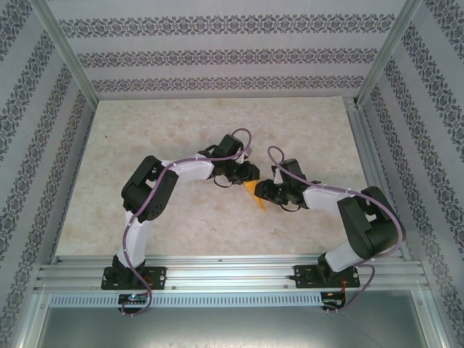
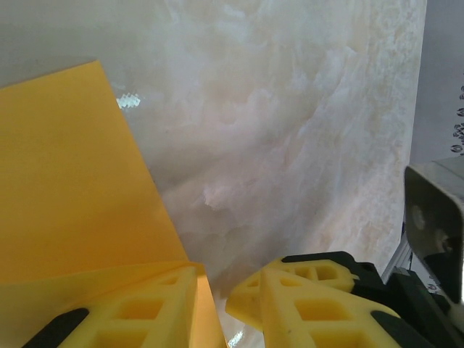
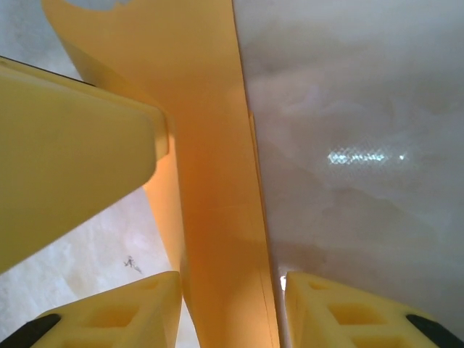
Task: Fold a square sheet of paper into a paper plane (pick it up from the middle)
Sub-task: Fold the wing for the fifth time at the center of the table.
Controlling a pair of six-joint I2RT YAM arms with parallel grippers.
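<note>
Jaws of the right pincer (image 3: 232, 284) stand apart, folded paper (image 3: 217, 217) running lengthwise between them, straight away from it; left pincer (image 2: 220, 288) apart too, paper against one jaw.

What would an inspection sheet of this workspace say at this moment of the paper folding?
Surface: pale marbled table.
Job's things: orange-yellow paper, partly folded, at mid-table between both claws.
Clutter: nothing seen.
Grippers: left claw open, paper lying against one finger; right claw open, a folded strip of paper running between its fingers.
Cables: purple cables routed along both arms, off the paper.
Surroundings: patterned walls and a metal frame.
</note>
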